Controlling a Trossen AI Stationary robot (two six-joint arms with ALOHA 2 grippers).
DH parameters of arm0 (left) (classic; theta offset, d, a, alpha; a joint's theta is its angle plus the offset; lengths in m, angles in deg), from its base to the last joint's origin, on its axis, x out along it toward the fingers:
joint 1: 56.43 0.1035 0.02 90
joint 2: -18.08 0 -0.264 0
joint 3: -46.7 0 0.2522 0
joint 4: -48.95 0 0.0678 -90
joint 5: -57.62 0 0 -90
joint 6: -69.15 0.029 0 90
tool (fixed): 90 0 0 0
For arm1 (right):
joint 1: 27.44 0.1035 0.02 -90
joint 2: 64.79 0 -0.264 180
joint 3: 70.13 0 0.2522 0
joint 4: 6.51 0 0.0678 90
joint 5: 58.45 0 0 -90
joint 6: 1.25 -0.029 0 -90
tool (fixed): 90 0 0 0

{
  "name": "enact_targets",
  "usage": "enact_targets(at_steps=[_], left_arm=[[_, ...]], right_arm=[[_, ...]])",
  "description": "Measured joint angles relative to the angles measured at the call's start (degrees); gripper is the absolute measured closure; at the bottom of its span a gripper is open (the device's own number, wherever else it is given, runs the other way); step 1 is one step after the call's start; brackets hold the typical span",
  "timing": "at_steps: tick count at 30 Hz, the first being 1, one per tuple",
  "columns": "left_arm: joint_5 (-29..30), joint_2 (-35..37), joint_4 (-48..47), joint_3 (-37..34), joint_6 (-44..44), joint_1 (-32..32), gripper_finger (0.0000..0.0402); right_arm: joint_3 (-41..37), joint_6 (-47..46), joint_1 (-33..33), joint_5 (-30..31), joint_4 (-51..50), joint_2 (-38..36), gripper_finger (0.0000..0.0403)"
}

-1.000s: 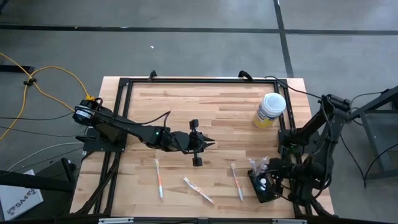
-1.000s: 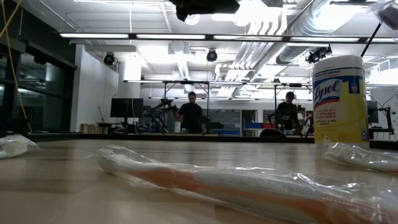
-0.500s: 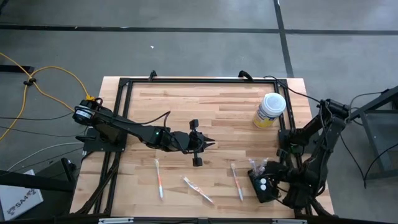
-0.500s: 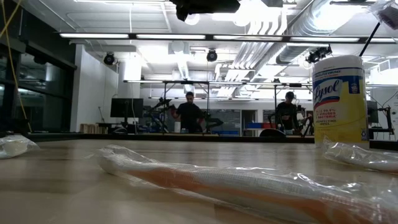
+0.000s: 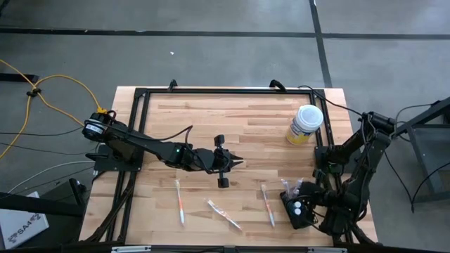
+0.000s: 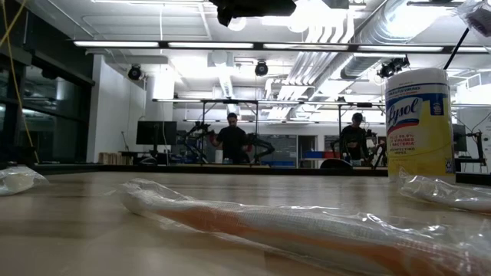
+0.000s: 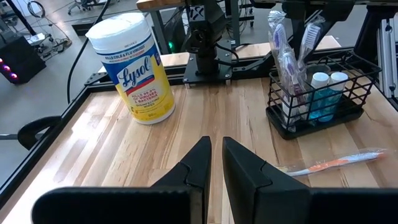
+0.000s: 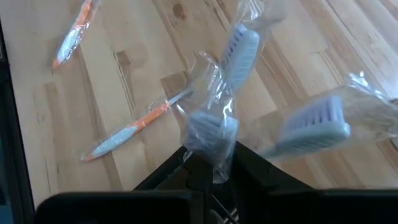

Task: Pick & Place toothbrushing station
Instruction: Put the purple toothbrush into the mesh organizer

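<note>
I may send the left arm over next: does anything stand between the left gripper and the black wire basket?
Nothing visible does. From the left gripper to the black wire basket lies bare wood; one wrapped toothbrush lies flat beside that path.

Your high camera looks straight down on the whole desk, from far enough to take in the floor around it. Your low camera sits at desk height, close behind a wrapped toothbrush, facing the room past the Lysol canister. Your left wrist camera faces that same canister from nearby. Your right wrist camera looks steeply down, close over wrapped toothbrushes.
</note>
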Motion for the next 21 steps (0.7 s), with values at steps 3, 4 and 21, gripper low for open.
enact_targets(at_steps=[3, 4, 21], left_arm=[[0.0, 0.0, 0.0, 0.0, 0.0, 0.0, 0.0369], [0.0, 0.0, 0.0, 0.0, 0.0, 0.0, 0.0369], [-0.03, 0.0, 0.0, 0.0, 0.0, 0.02, 0.0369]], right_arm=[[0.0, 0.09, 0.0, 0.02, 0.05, 0.0, 0.0354], [0.0, 0.09, 0.0, 0.07, 0.07, 0.0, 0.0351], [0.0, 0.01, 0.0, 0.2, 0.83, -0.04, 0.0334]])
